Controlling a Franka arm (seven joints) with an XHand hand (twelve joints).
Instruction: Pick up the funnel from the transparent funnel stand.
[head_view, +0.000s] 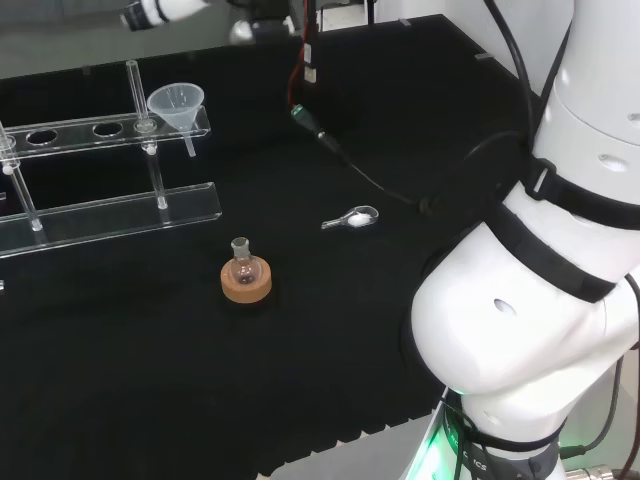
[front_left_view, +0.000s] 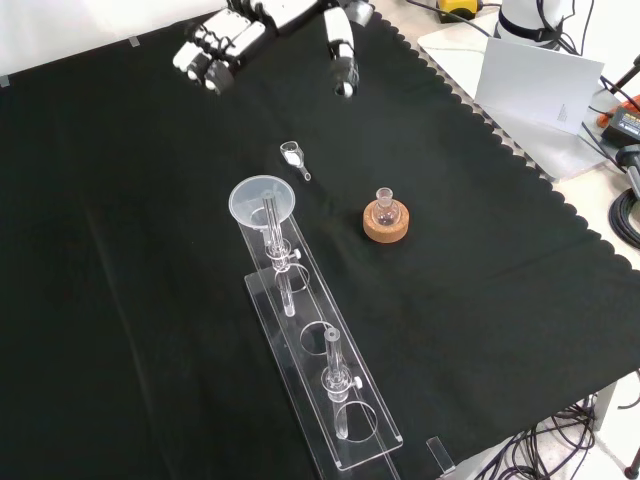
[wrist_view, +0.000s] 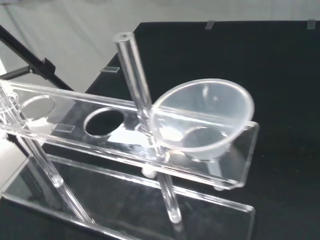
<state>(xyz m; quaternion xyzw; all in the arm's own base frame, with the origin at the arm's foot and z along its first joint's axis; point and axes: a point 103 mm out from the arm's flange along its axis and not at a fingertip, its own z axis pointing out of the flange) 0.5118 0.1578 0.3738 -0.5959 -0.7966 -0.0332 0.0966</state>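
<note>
One funnel (front_left_view: 261, 200) sits in the end hole of the transparent funnel stand (front_left_view: 350, 405), its stem hanging through beside an upright clear post. In the front view the hand (front_left_view: 225, 42) hovers near the cloth's far edge, well apart from it, fingers relaxed and holding nothing. A good pick likely means closing on the cone's rim clear of that post, then lifting straight up so the stem leaves the hole cleanly. Black cloth (front_left_view: 120, 300) covers the bench; a small flask (front_left_view: 386, 208) on a cork ring (front_left_view: 387, 226) and a spoon (front_left_view: 294, 157) lie nearby.

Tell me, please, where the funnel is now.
The funnel sits in the end hole of the transparent funnel stand, at the stand's far end in the front view, left of the flask on its cork ring.
</note>
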